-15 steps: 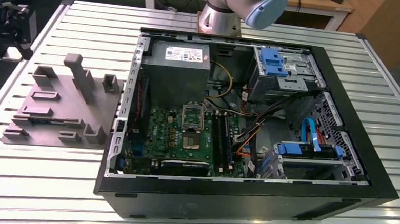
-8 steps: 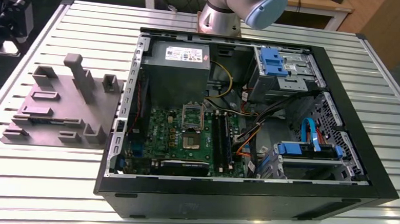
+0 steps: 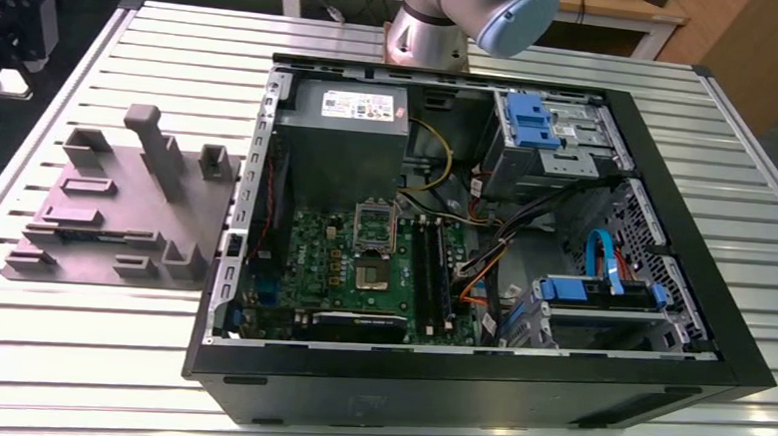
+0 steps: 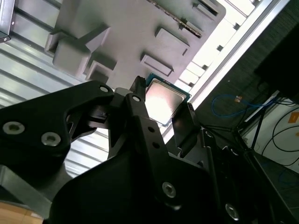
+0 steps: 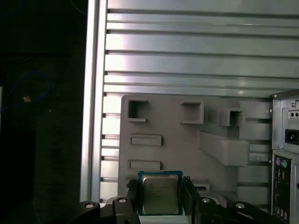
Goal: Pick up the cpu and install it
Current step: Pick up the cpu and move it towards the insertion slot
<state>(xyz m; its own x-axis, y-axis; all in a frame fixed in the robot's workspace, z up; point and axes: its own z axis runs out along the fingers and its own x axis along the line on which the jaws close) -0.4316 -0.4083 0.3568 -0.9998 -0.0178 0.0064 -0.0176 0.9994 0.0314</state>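
Where the exterior view takes in the bench, arm [image 3: 469, 17] rises at far edge of slatted table [image 3: 75, 361], behind PC case [image 3: 722, 335] w/ side panel off. Grey fixture tray [image 3: 122, 214] lies just beside case, on the exterior view's left. Inside case: motherboard [image 3: 347, 266], silver socket frame [image 3: 374, 223] near board's middle, power-supply box [image 3: 345, 126] beyond it, memory slots [image 3: 429, 265] alongside, loose cables [image 3: 494, 258] to the exterior view's right of board. Risk, my read: socket area is hemmed in, so a descent off line could snag a wire or clip the frame.

Second wrist view: gripper [image 4: 162, 111] closed to chip width on the cpu [image 4: 163, 99], black fingers [image 4: 138, 100] on two opposite edges, metal top toward camera. Chip is carried well above tray, touching nothing else. Grip is edge-only, thin rim as contact. I judge a jolt or fast swing could let it slip or twist. Can't tell how deep the edges sit in the fingers.

First wrist view: cpu [image 5: 160, 195] between fingers [image 5: 132, 192], looks square to them. Tray [image 5: 187, 135] far below, case rear panel [image 5: 285, 158] beside it. Risk: small rotation in grip, or wrong orientation vs socket keying, and chip would land skewed. Pressing then prob bends contacts. Keying marks too small to read.
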